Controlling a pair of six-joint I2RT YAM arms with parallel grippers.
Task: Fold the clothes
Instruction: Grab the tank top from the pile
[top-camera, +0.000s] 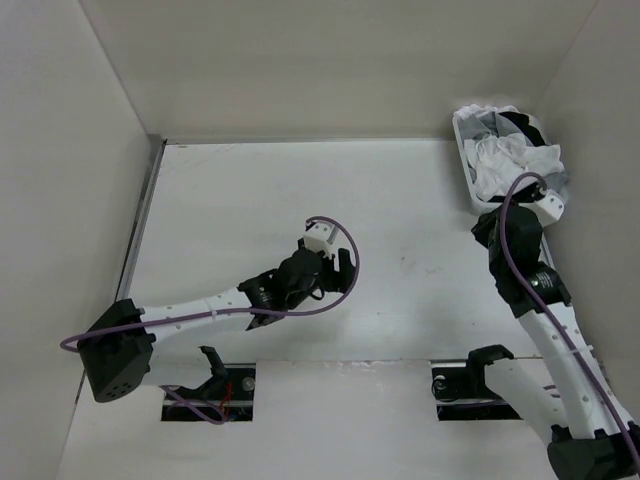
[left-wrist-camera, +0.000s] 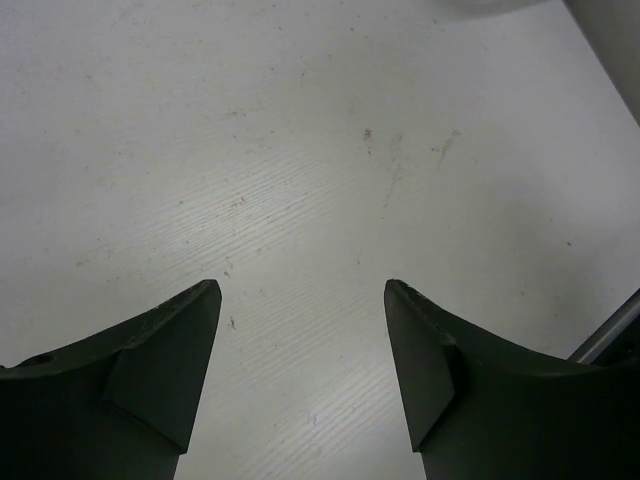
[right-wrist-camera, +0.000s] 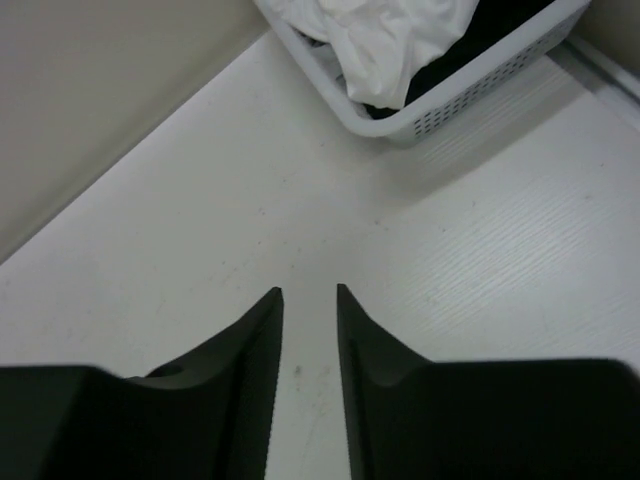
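My left hand (left-wrist-camera: 300, 290) partly open, my right hand (right-wrist-camera: 310, 292) nearly pinched, both empty.
My left arm (top-camera: 200, 315) runs low from its base at the near left toward the middle, wrist tipped so the hand looks downward, jaws partly open with nothing between them. My right arm (top-camera: 560, 340) climbs from the near right along the right side and bends over at the wrist; that hand's jaws stand only a narrow slit apart, gripping nothing.

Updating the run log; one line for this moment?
white garment: in basket | left gripper: open, over table | right gripper: narrowly open, empty, near basket
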